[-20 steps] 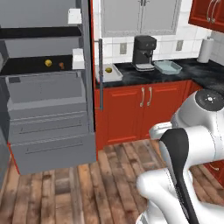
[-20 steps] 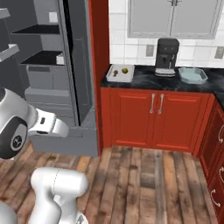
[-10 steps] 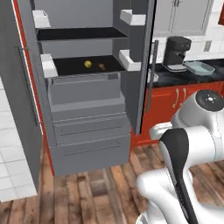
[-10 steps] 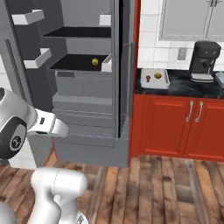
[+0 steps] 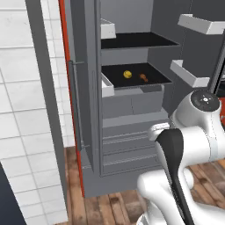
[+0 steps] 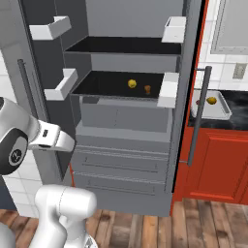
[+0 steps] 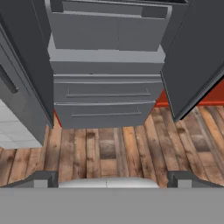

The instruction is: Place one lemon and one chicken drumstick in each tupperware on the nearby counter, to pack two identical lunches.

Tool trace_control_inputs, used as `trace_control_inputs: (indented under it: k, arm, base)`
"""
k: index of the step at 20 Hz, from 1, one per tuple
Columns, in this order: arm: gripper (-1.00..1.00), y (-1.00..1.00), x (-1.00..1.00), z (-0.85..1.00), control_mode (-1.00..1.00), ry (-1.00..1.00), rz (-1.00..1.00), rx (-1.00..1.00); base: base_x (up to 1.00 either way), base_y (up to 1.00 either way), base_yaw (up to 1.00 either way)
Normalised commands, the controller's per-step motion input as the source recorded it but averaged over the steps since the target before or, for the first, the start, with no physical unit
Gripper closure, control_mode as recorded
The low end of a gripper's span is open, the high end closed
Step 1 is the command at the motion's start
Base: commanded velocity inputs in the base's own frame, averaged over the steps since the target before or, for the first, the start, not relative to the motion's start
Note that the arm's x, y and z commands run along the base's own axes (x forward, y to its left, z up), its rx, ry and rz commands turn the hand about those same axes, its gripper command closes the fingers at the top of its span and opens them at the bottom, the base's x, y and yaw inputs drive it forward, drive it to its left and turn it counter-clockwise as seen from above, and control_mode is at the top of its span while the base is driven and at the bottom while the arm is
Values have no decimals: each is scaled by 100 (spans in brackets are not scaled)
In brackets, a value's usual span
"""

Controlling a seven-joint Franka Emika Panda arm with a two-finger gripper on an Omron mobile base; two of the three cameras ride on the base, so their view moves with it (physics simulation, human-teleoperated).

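— Two food items on the fridge's lower black shelf [image 6: 104, 85]?
— Correct. One lemon [image 5: 127, 74] [image 6: 131, 84], yellow, round; one chicken drumstick [image 5: 143, 78] [image 6: 147, 89], orange-brown, just beside the lemon, not touching it. Both sit around the middle of that shelf.

— Fridge [image 5: 132, 110] condition?
— Grey, both doors swung wide. White door bins [image 6: 60, 83] hang on the inside of each door. One empty-looking black shelf above the stocked one; grey drawers [image 7: 105, 94] below it, closed.

— Any container logged?
— One whitish-grey tupperware [image 6: 219, 111], on the black counter [image 6: 237, 116] beyond the fridge's open door, seen in the right base view. A yellow lemon [image 6: 211, 100] lies in it, with a small dark-red piece beside that; what the piece is, I cannot tell. Red-brown cabinets [image 6: 218, 164] stand under the counter.

— Gripper?
— Gripper [image 7: 112, 179] is low before the fridge, aimed at the drawers and the wooden floor [image 7: 109, 148]. Two fingertips [image 7: 41, 178] stand far apart at the frame's bottom, nothing between them.

— Surroundings?
— White tiled wall [image 5: 26, 110] beside the fridge.
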Motion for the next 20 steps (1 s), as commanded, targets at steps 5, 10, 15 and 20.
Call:
trace_control_inputs:
  k: [5,10,15,20]
  arm:
    - [-100,0,0,0,100,0,0,0]
    - [-100,0,0,0,100,0,0,0]
    - [-100,0,0,0,100,0,0,0]
    - [-100,0,0,0,100,0,0,0]
  base:
    - [2,-87,0]
    - [11,-72,1]
    - [51,7,2]
    - [51,39,0]
